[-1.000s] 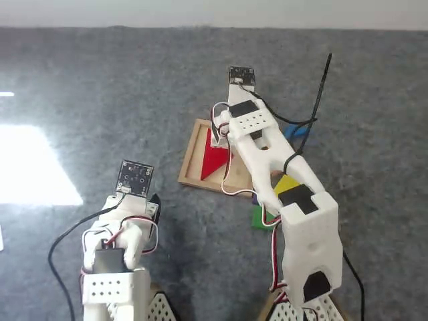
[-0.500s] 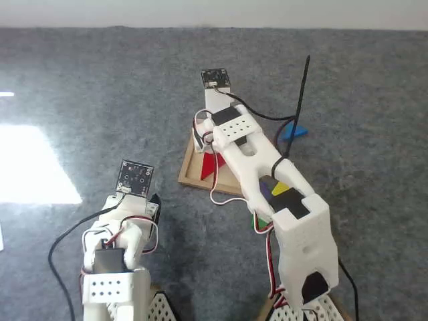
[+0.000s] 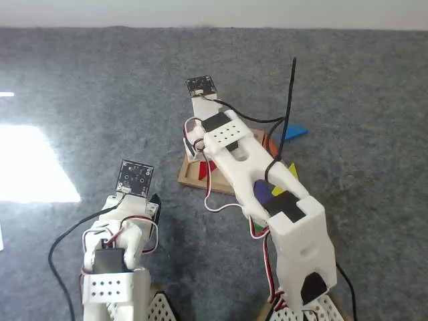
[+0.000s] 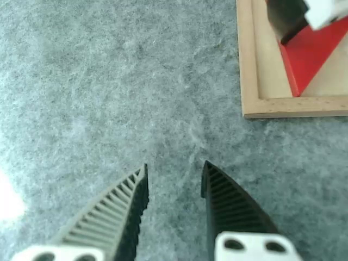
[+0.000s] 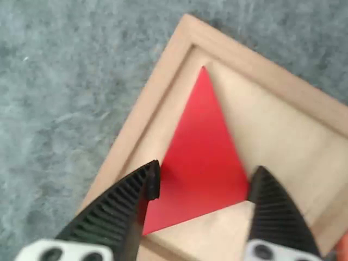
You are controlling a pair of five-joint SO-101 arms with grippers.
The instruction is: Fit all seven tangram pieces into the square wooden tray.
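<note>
Placement looks underway: right gripper point(image 5: 205, 175), spread wide, straddles 1 red triangle point(image 5: 202, 130) in the wooden tray point(image 5: 163, 81), likely seating it against the left rim; left gripper point(image 4: 174, 178), parted, rests nearer over felt point(image 4: 109, 81).

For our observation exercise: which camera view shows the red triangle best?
The right wrist view: the red triangle lies nearly whole in the tray, framed by the open right gripper. The left wrist view catches part; the high view a sliver under the right arm.
</note>
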